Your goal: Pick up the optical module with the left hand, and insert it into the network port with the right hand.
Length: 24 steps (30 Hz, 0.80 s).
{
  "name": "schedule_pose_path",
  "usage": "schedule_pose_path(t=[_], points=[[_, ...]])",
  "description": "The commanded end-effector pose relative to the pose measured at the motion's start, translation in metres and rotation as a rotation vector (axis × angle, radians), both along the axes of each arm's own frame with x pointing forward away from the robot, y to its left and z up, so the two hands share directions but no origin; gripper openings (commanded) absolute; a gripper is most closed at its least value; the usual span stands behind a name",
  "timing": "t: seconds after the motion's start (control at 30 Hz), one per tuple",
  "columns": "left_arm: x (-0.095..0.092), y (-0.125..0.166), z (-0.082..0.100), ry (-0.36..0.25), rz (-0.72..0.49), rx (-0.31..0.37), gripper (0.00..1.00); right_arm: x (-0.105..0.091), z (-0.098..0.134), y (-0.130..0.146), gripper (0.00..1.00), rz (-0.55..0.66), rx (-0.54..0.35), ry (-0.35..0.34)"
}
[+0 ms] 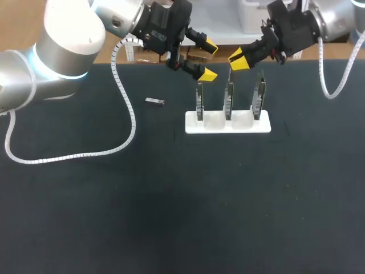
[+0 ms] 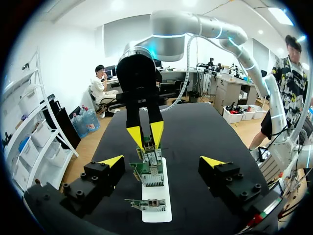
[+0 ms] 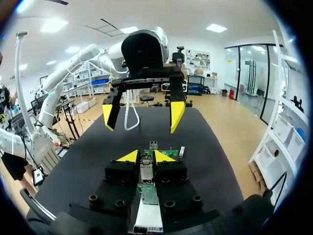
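Left gripper (image 1: 209,60) hangs spread and empty above the left end of the white stand (image 1: 228,127); the module (image 1: 154,101) lies flat on the table beyond that same end, apart from it, long axis roughly in line with the stand, nearer the left arm

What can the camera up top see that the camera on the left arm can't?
Only the top camera shows the small silver module lying on the black table, left of the white stand. Only the left wrist camera shows the right claw head-on, its yellow tips close together above the boards, and the metal port on the nearest board. Both show the stand with its three upright green boards, the open left claw, and the right claw over the stand.
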<state>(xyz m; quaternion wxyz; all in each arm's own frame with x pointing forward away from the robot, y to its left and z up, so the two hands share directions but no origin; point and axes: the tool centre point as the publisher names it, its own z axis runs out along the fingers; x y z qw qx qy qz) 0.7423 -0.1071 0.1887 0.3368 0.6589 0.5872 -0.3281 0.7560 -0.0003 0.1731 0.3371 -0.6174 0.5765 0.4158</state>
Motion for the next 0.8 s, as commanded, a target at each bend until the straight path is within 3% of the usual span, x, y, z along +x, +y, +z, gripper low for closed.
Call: schedule_pose_path(t=[0.03,0.8], points=[[0.002,-0.001,0.001,0.004,-0.003,0.007,1.00,0.003,-0.001,0.003,0.00,0.006,-0.009,-0.001],[0.002,-0.001,0.001,0.004,-0.003,0.007,1.00,0.004,0.011,0.004,0.00,-0.009,-0.028,-0.017]])
